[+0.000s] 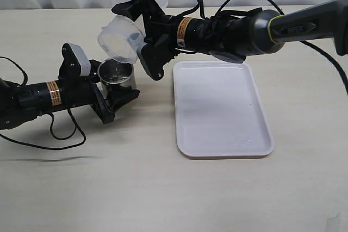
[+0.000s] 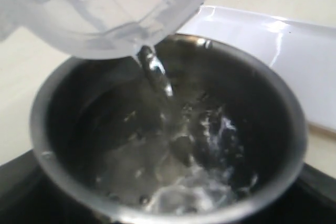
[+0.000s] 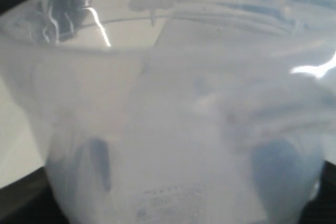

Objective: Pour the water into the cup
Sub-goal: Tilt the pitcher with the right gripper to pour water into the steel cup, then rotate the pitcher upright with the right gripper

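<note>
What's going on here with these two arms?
The right gripper holds a translucent pitcher tipped over the steel cup, which the left gripper grips. A thin stream of water runs from the pitcher's lip into the cup, which holds some already. The white tray beside them is not involved.

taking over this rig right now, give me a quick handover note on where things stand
Left pincer: shut on the steel cup, holding it upright at the left of the table.
Right pincer: shut on the plastic pitcher, which is tipped with its lip over the cup's rim.
Done: the pour is under way. A thin stream of water runs from the pitcher into the cup, which already holds some at the bottom.
Left: finish the pour, bring the pitcher upright and set it down. The white tray lies just right of the cup.
</note>
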You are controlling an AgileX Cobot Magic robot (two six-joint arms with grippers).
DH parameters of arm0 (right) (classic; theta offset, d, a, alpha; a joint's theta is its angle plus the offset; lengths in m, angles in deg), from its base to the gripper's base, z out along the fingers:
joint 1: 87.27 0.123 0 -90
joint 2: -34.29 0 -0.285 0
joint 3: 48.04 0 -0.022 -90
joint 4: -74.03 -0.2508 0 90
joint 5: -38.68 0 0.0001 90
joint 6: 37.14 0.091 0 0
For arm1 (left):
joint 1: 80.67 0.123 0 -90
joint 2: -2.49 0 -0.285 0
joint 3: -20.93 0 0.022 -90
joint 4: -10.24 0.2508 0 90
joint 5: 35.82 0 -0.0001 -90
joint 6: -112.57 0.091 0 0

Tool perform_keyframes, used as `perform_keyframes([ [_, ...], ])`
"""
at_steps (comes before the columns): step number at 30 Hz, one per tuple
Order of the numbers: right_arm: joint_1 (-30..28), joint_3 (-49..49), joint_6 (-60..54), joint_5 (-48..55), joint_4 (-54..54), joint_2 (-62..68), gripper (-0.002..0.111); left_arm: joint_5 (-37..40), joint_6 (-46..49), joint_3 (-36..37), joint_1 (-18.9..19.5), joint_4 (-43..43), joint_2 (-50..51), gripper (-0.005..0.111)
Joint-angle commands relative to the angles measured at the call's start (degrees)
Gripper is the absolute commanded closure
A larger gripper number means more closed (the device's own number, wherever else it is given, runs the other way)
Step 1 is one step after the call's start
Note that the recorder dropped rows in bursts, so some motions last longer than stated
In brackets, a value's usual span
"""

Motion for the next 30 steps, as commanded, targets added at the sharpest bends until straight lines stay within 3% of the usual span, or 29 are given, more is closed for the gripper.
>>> perform_keyframes([
  [1, 0.0, -0.1, -2.9, -1.3, -0.9, -1.0, 0.104, -2.2, -0.1, -0.3, 0.0, -0.4, -0.3, 0.107],
  [30, 0.0, -0.1, -3.3, -1.3, -0.9, -1.0, 0.104, -2.4, -0.1, -0.3, 0.0, -0.4, -0.3, 0.107],
])
